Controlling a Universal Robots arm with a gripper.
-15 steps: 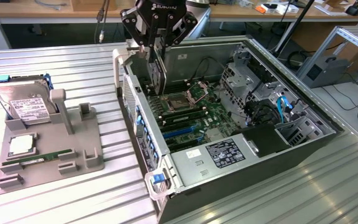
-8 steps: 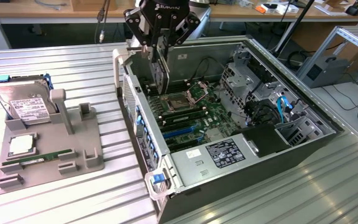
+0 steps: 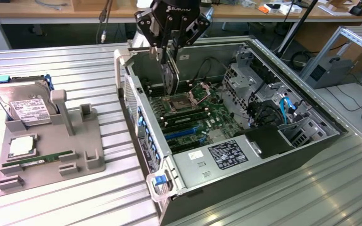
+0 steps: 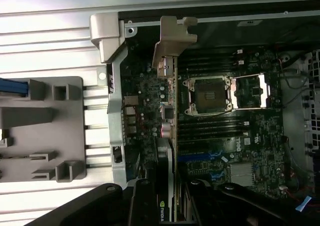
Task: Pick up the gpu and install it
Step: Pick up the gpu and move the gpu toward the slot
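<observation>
My gripper (image 3: 170,46) hangs over the rear left part of the open computer case (image 3: 187,175) and is shut on the gpu (image 3: 170,75). The thin card hangs vertically below the fingers, its lower edge still well above the motherboard (image 3: 216,113). In the wrist view the gpu (image 4: 171,116) is seen edge-on, with its metal bracket (image 4: 172,36) toward the case's rear wall. It runs over the board beside the CPU socket (image 4: 207,95). The gripper (image 4: 167,203) clamps the card's near end between dark fingers (image 4: 142,203).
A grey fixture (image 3: 86,136) on the exterior view's left holds a silver hard drive (image 3: 27,106), a processor chip (image 3: 20,147) and a green memory stick (image 3: 39,161). Blue slots (image 3: 181,132) lie on the board. Drive cages and cables (image 3: 275,108) fill the case's right side.
</observation>
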